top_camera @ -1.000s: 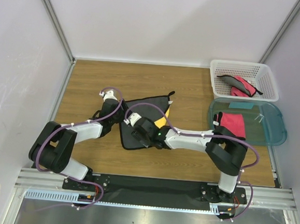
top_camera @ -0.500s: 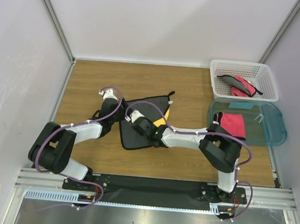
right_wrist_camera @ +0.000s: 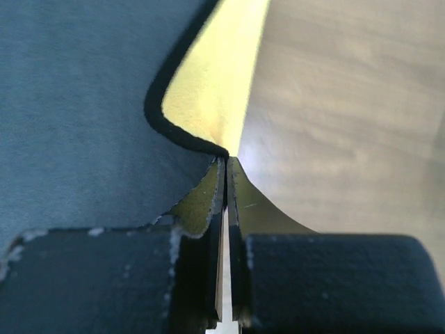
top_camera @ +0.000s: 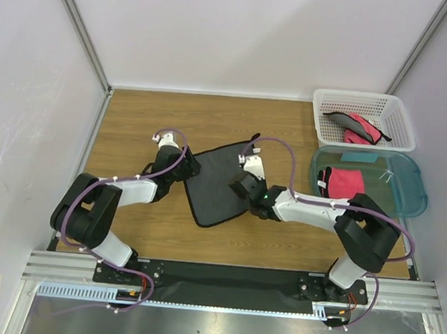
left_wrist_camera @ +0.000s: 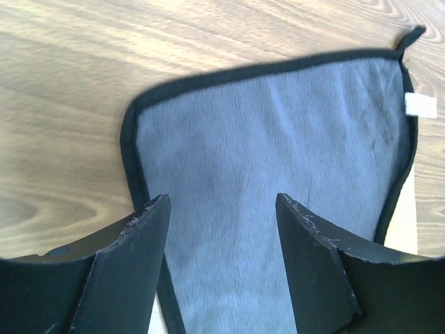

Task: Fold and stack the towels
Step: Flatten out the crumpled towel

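One pink towel [top_camera: 344,183] sits folded in the teal tub [top_camera: 407,198]; yellow towel [top_camera: 220,184] unfolded, right gripper [right_wrist_camera: 226,161] pinching its edge, left gripper [left_wrist_camera: 221,202] splayed; basket towels [top_camera: 358,128] wait.

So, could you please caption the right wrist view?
Right fingers pinch the towel by its black edge, yellow face showing.

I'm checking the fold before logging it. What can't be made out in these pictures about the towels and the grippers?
Top view: the right gripper, its jaws hidden under its own wrist.
Top view: how many pink-red towels lie bunched in the white lattice basket; too small.
Left wrist view: whether the open left gripper touches the black-backed yellow towel.
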Robot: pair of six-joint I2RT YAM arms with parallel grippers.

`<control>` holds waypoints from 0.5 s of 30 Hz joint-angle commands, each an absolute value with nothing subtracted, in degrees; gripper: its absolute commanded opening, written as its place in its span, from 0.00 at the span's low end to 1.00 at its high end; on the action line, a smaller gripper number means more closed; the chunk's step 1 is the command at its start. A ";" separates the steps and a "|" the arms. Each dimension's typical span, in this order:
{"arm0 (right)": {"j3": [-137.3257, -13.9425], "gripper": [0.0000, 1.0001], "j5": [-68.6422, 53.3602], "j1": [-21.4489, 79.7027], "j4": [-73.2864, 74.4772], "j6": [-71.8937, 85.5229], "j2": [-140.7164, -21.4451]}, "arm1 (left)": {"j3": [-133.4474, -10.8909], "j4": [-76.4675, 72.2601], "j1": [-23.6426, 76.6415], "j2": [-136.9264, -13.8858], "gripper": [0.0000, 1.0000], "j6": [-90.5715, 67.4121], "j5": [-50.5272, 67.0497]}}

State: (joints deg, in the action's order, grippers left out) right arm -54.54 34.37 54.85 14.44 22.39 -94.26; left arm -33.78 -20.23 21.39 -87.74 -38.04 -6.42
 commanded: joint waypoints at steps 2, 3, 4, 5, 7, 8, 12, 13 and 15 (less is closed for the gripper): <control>-51.25 0.00 40.95 55.11 20.02 40.73 -90.36 | -36.47 -24.17 22.59 -89.47 0.68 -39.37 -5.54; -49.76 0.00 41.83 55.11 20.73 42.43 -89.83 | -36.65 -24.17 22.76 -89.65 0.68 -39.37 -5.80; -49.05 0.01 42.27 55.11 21.09 44.02 -89.48 | -37.09 -24.34 23.02 -90.08 0.68 -39.46 -5.89; -48.26 0.01 42.71 55.11 21.70 45.95 -88.52 | -37.35 -24.17 23.29 -90.70 0.68 -39.29 -6.06; -46.06 0.01 44.47 54.84 22.58 50.69 -87.28 | -38.05 -23.82 23.55 -91.49 0.68 -39.11 -6.15; -45.36 0.01 44.73 54.76 22.85 51.76 -85.62 | -38.06 -23.82 23.73 -92.02 0.68 -39.29 -6.24; -41.14 0.00 43.87 53.70 20.49 54.93 -80.01 | -37.09 -26.10 24.17 -92.11 0.66 -40.87 -6.33; -39.13 0.00 43.25 53.35 19.61 55.11 -78.76 | -37.18 -26.28 24.26 -91.94 0.66 -40.87 -6.07; -37.36 0.00 40.62 52.65 17.23 55.54 -75.00 | -38.14 -25.67 25.05 -91.85 0.66 -40.52 -5.71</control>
State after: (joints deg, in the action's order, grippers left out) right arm -39.27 39.59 53.56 20.69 50.46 -80.16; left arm -36.14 -22.59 23.88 -91.90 -39.53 -5.85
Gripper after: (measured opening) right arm 0.012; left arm 0.665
